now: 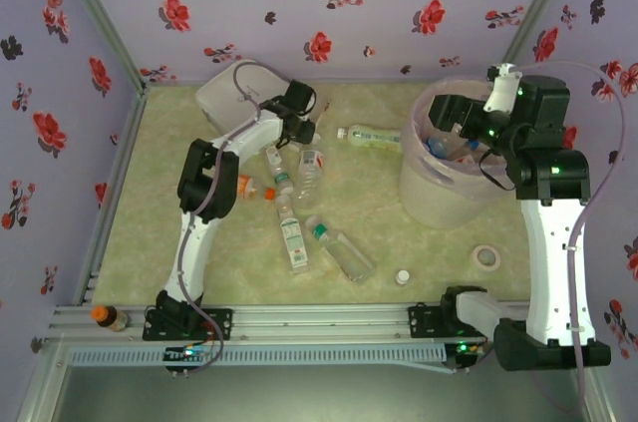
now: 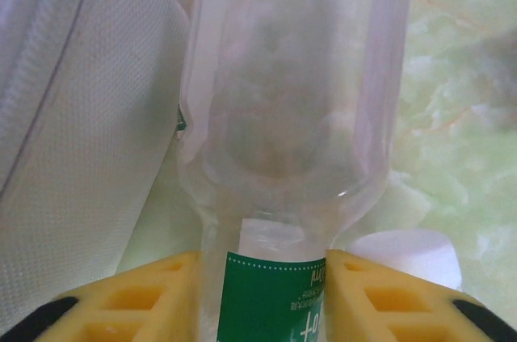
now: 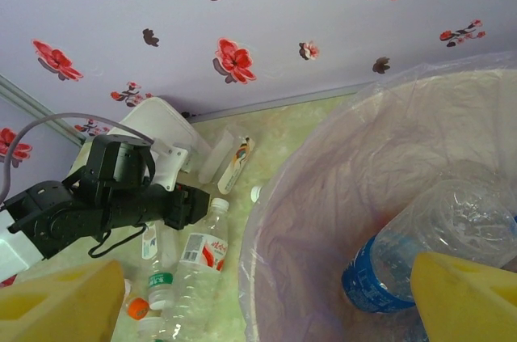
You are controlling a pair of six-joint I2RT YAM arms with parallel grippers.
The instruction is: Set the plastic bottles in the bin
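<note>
Yellow-fingered, your left gripper (image 2: pixel 262 285) straddles a clear green-labelled bottle (image 2: pixel 291 116) beside the white box (image 2: pixel 73 116); your right gripper (image 3: pixel 262 297) hangs spread above the bin (image 3: pixel 380 140).

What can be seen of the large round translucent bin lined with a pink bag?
The large round translucent plastic bin stands upright at the far right of the table, lined with a pale pink plastic bag draped over its rim. Inside lies at least one clear plastic bottle with a blue label. The right claw hangs open above its mouth.
</note>
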